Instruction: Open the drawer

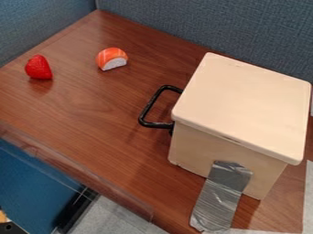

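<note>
Right of frame, hard yank on black handle [148,107] could peel grey tape [220,197] and drag pale box [245,107] along. Tape's hold hard to judge tbh. Gripper apart or clamped? can't tell.

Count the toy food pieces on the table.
2: a red strawberry at the view's far left and an orange sushi piece to its right. Any inside the box would be hidden.

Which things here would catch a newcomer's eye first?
Probably the big cream box on the right, its black handle jutting out to the left. Next, the bright red strawberry and the orange-and-white sushi piece toward the upper left.
</note>
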